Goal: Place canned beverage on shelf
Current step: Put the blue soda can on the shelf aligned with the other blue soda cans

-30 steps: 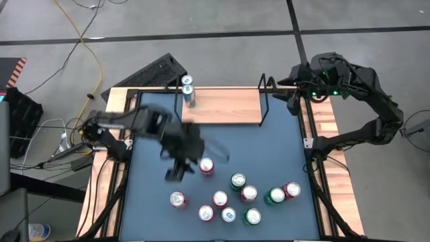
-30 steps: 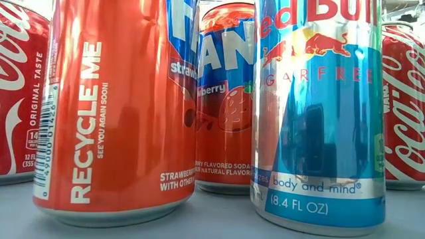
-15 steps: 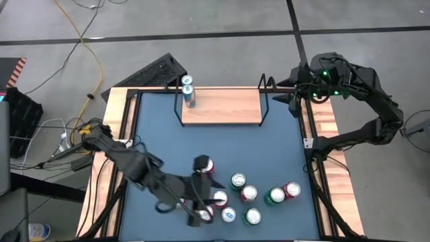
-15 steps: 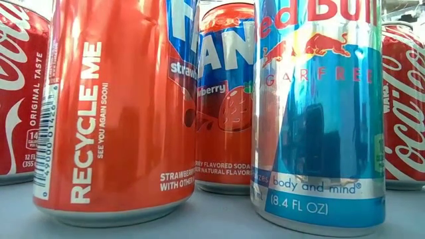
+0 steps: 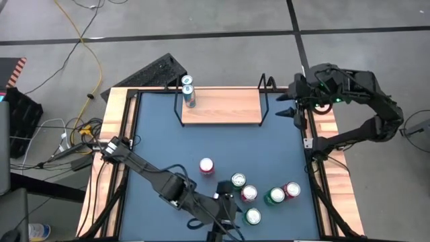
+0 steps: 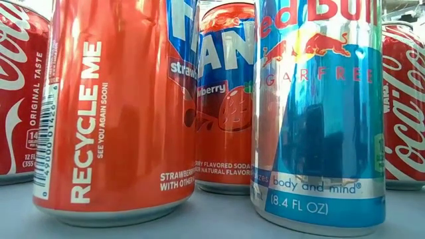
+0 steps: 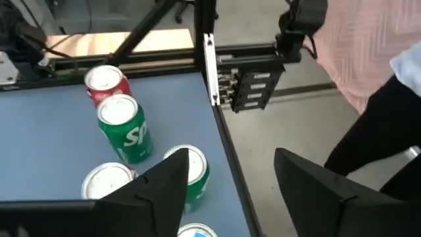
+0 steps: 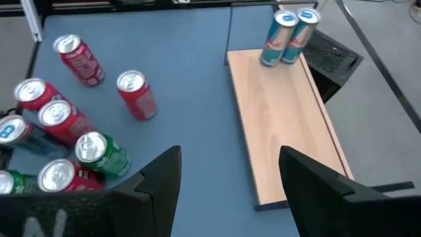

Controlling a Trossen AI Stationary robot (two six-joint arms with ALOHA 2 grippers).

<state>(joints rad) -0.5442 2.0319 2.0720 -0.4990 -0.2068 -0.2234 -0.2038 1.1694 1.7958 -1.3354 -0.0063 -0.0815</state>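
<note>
L gripper [image 5: 225, 216] moved to front cans, now open

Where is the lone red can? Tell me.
In the high view the red can stands alone on the blue table, left of the can cluster and nearer the shelf than the cluster is.

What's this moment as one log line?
left gripper open by grouped cans; right gripper open near light-wood shelf; two blue-silver cans shelved
</note>
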